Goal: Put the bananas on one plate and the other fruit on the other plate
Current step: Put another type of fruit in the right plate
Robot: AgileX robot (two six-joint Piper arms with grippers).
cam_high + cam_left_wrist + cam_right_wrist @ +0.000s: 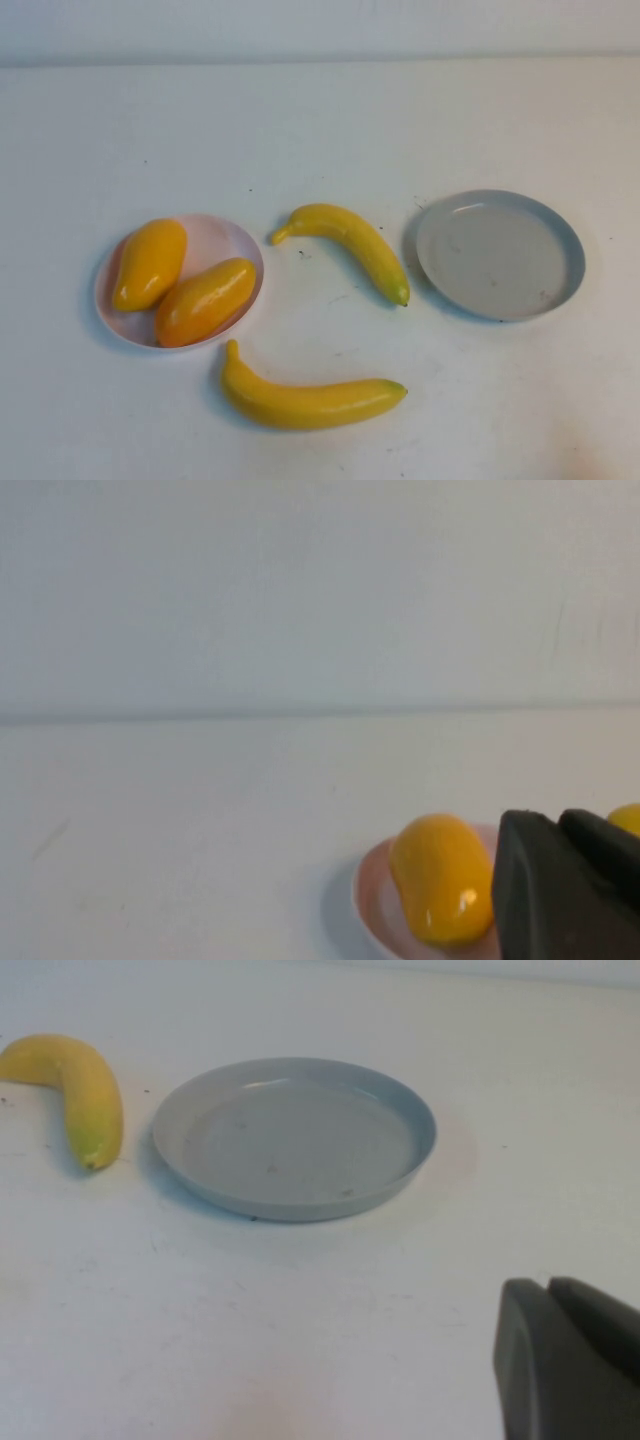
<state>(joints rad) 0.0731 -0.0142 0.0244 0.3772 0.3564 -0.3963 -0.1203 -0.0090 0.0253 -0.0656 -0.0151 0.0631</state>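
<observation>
— What is cut off here?

— Both grippers. The left gripper (570,880) shows only as closed dark fingers at its wrist view's edge, holding nothing; beyond them two mango-like fruits (185,285) lie side by side on the pink plate (225,240). The high view shows neither arm.

— And the right gripper (570,1360)?

— Closed too, empty, with the bare grey plate (400,1110) ahead. Only one banana (85,1095) appears there; overhead, both bananas (350,245) lie on the white table (320,120) between the plates.

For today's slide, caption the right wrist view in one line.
Shut right gripper hangs near the empty round grey plate, one curved yellow banana beside it.
</observation>
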